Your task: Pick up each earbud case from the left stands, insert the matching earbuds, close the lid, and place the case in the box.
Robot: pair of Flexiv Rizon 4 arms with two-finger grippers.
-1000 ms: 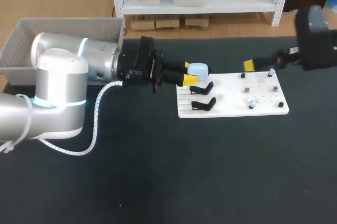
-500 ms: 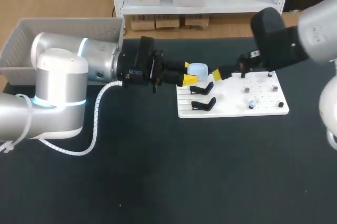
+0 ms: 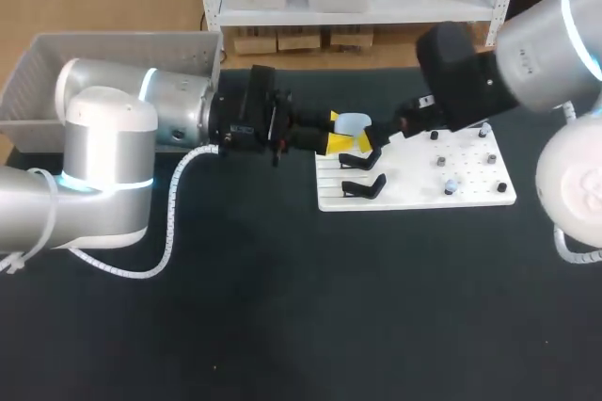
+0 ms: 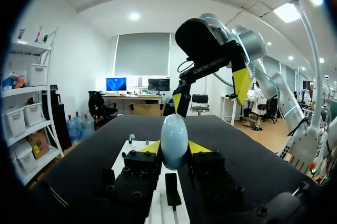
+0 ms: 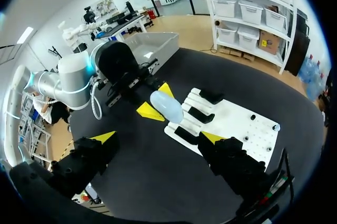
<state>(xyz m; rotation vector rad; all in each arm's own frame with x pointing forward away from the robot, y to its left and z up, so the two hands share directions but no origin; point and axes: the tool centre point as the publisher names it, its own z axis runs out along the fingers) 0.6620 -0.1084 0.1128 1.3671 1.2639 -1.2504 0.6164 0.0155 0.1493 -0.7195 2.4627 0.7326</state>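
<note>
One black table (image 3: pixel 282 326) filling most of the head view. In from the left edge, the left arm (image 3: pixel 113 137), silver and bulky, stretched level toward the centre. In from the upper right corner, the right arm (image 3: pixel 527 53), its dark wrist reaching leftward over the upper edge of the white board (image 3: pixel 470 196). In the upper left, partly hidden behind the left arm, a grey box (image 3: pixel 47 62) with ribbed walls. Right of centre, the white board lying flat on the table.

At the board's upper left corner, the left gripper (image 3: pixel 339 130), yellow tips pressed from two sides on a pale blue earbud case (image 3: pixel 354 122) and holding it clear of the board. Seen from the left wrist, the case upright between those fingers. Beyond and above the case there, the right gripper (image 4: pixel 209 92), yellow tips spread wide and gripping nothing. Seen from the right wrist, the case ahead of that gripper, between the lines of its two fingers and apart from both.

Just below the case in the head view, two black stands (image 3: pixel 362 185), one under the other, on the board's left part. On the board's right part, small dark pegs (image 3: pixel 440 163) and two tiny pale earbuds (image 3: pixel 451 185), too small for detail.
</note>
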